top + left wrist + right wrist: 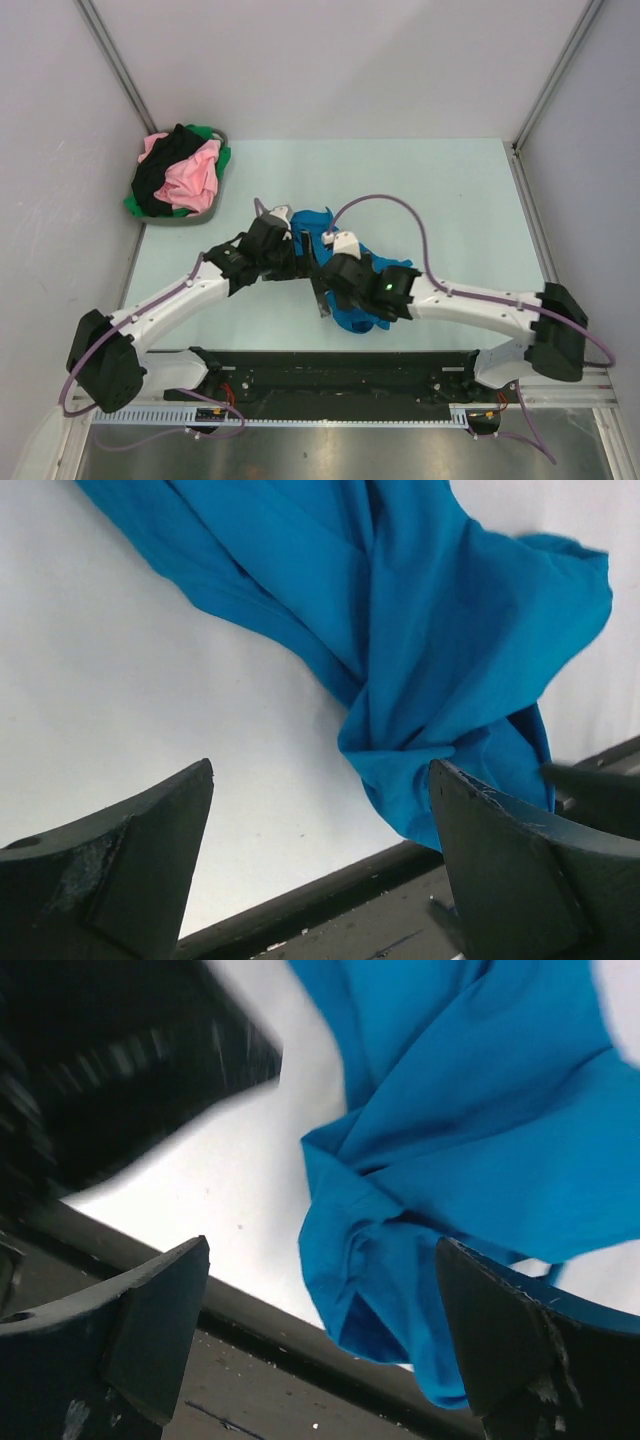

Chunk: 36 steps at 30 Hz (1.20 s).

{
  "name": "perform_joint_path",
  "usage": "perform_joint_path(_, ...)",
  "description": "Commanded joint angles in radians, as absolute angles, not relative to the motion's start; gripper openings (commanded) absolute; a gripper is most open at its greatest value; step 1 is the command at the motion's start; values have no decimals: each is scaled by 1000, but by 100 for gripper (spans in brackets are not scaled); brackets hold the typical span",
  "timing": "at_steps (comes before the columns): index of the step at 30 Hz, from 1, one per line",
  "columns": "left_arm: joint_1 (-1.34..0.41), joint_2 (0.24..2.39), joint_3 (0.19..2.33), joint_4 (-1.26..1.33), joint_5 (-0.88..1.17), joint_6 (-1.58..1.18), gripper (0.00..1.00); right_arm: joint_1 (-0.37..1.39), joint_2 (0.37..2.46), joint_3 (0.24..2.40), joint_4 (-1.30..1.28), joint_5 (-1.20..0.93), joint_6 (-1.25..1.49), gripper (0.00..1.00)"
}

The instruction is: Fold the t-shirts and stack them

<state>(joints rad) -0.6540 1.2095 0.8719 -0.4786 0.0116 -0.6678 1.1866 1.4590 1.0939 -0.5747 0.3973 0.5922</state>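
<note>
Now, left fingers point(120, 850) and right fingers point(130, 1320) gape empty (both wide): spread the crumpled bright blue cotton t-shirt point(430, 630) flat

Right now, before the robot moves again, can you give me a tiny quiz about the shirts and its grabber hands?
1. True or false: the crumpled bright blue cotton t-shirt lies inside the round grey basket.
2. Which shirt colour shows in that basket? A pink, B yellow, C white.
3. Fill in: the left gripper has its jaws ____, holding nothing.

Key: 1 false, it lies on the table. 2 A, the pink t-shirt. 3 open.
</note>
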Motion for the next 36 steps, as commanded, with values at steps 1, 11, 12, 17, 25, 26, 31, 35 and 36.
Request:
perform_joint_path(1,-745,1264,864,-414,37,-702,93,1095,1352,1141,-661,532,600,100)
perform_joint_path(11,-896,1459,914,-319,84,-781,89,810,1289,1010,-692,520,640,100)
perform_joint_path(12,-897,1476,919,-319,83,-784,89,801,1281,996,-684,511,640,100)
perform_joint_path(17,-899,1511,960,-337,72,-781,89,781,1258,947,-654,499,640,100)
perform_joint_path(25,-897,1564,1092,-413,38,-772,89,755,1220,905,-630,480,629,100)
perform_joint_path(26,-897,1571,1098,-417,37,-769,89,753,1218,904,-629,477,627,100)
perform_joint_path(31,-899,1598,1088,-403,58,-770,88,747,1209,878,-617,468,624,100)
perform_joint_path(35,-899,1598,1048,-397,52,-772,88,742,1204,865,-609,462,624,100)
perform_joint_path(36,-899,1592,1039,-394,49,-772,87,742,1204,864,-604,460,623,100)
